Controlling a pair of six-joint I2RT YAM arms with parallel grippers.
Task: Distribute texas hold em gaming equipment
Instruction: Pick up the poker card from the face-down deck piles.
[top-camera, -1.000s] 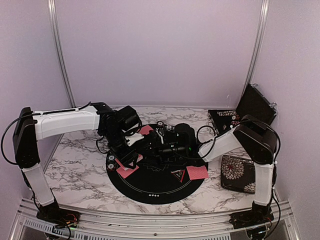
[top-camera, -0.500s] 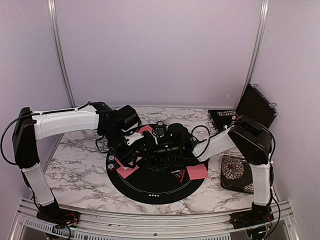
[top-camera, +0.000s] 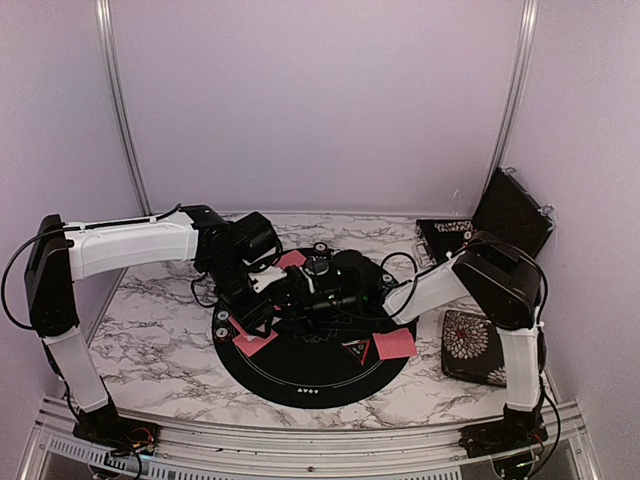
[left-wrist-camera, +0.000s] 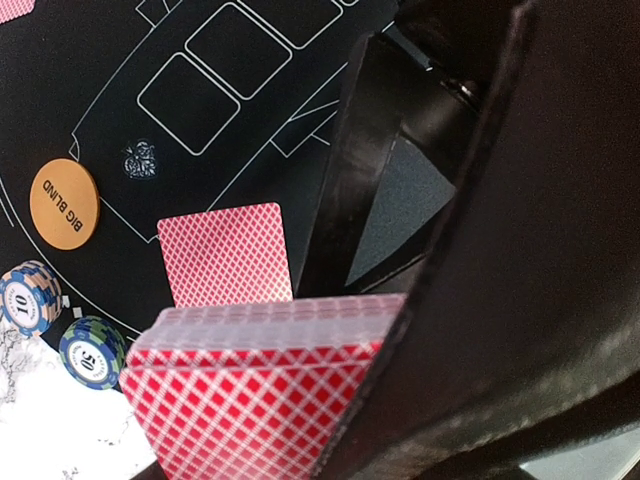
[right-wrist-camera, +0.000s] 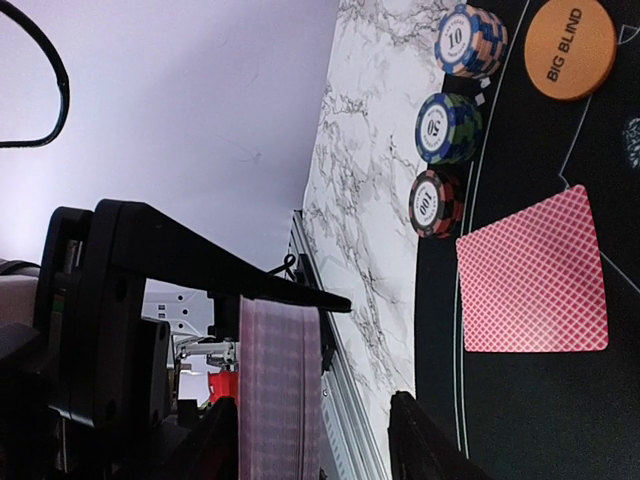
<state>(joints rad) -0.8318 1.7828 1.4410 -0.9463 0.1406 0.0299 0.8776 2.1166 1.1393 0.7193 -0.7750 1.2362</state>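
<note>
My left gripper (top-camera: 266, 288) is shut on a deck of red-backed playing cards (left-wrist-camera: 258, 395), held above the left side of the round black mat (top-camera: 310, 385). My right gripper (right-wrist-camera: 320, 445) has come in from the right and stands open astride the deck's edge (right-wrist-camera: 278, 390), with a gap to its right finger (right-wrist-camera: 420, 445). Single cards lie face down on the mat (top-camera: 253, 340), (top-camera: 394, 345), (top-camera: 291, 260). Three chip stacks (right-wrist-camera: 448, 128) and an orange Big Blind button (right-wrist-camera: 570, 48) sit by the mat's left rim. A black triangle marker (top-camera: 357, 350) lies near the right-hand card.
A floral-patterned case (top-camera: 475, 345) lies on the marble table right of the mat. An open black case (top-camera: 510, 210) leans at the back right corner. Both arms meet over the left part of the mat.
My right gripper has slid left over the mat up to the deck in my left gripper, and its jaws have narrowed a little. The left arm has stayed put.
</note>
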